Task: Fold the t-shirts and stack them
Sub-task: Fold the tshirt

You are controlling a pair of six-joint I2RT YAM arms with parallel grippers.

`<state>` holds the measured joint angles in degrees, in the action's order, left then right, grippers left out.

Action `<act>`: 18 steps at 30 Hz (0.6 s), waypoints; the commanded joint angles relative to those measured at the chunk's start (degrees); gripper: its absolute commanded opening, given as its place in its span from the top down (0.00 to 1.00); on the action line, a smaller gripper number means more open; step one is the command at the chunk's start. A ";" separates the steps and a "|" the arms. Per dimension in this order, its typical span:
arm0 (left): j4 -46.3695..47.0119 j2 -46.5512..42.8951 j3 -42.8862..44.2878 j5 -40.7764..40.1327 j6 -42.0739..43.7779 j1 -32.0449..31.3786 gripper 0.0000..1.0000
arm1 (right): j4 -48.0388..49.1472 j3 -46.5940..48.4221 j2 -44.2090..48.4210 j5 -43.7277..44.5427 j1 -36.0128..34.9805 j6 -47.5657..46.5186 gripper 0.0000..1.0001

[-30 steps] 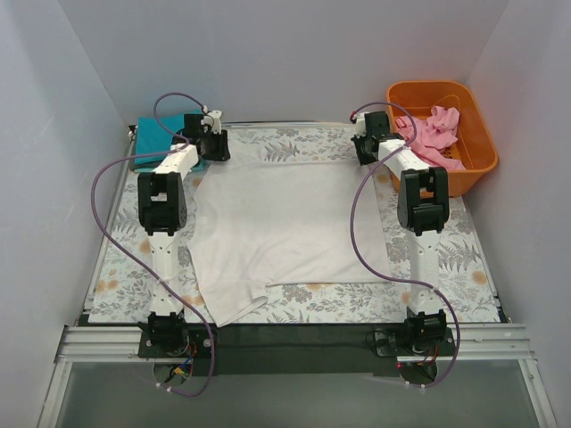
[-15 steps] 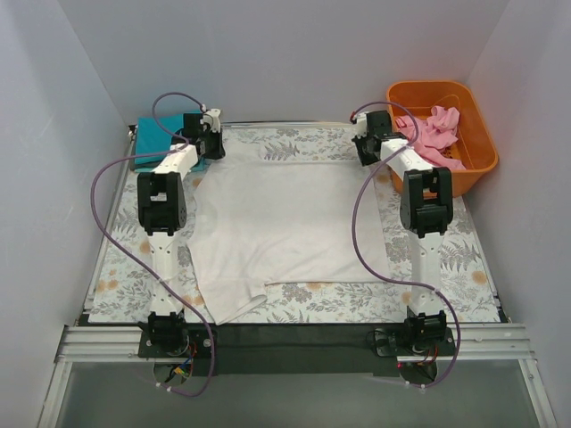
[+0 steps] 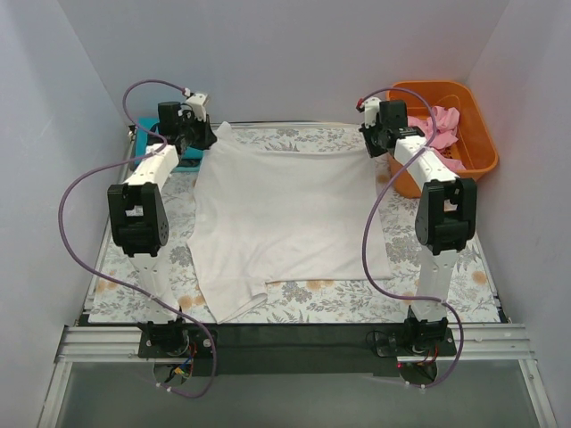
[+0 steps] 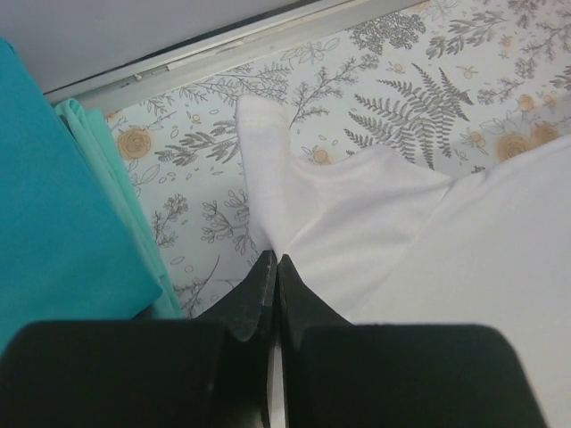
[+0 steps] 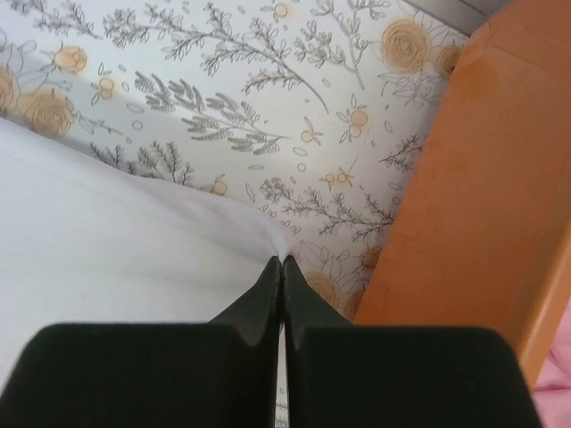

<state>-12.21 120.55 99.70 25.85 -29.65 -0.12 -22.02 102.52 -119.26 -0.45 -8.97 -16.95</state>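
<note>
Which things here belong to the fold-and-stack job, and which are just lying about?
Job in hand:
- white t-shirt, spread flat, far corners pinched by the left pincer and right pincer
- teal t-shirt, far left
- pink t-shirt, crumpled in the orange tub

Lying about:
- the orange tub itself
- floral table cover

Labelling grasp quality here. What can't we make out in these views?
1. Teal t-shirt: top view, left arm covers most of it; left wrist view crops it at the frame edge.
2. Pink t-shirt: top view, right arm and orange tub wall hide part of it.
3. White t-shirt: both wrist views, the shut jaws hide how much cloth they pinch.
</note>
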 commanded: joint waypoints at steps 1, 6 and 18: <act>0.87 -6.72 -5.12 3.51 2.93 1.96 1.00 | 1.19 -3.81 3.86 -2.10 0.88 -2.73 0.99; 0.87 -13.84 -15.12 6.85 4.94 3.81 1.00 | 2.24 -9.26 7.55 -3.68 1.85 -5.28 0.99; 1.40 -18.86 -32.98 10.36 9.17 3.81 1.00 | 3.48 -20.34 8.35 -8.95 2.29 -10.38 0.99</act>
<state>-11.31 105.12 69.30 34.41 -22.65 3.55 -20.40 83.53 -112.12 -7.53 -7.14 -24.97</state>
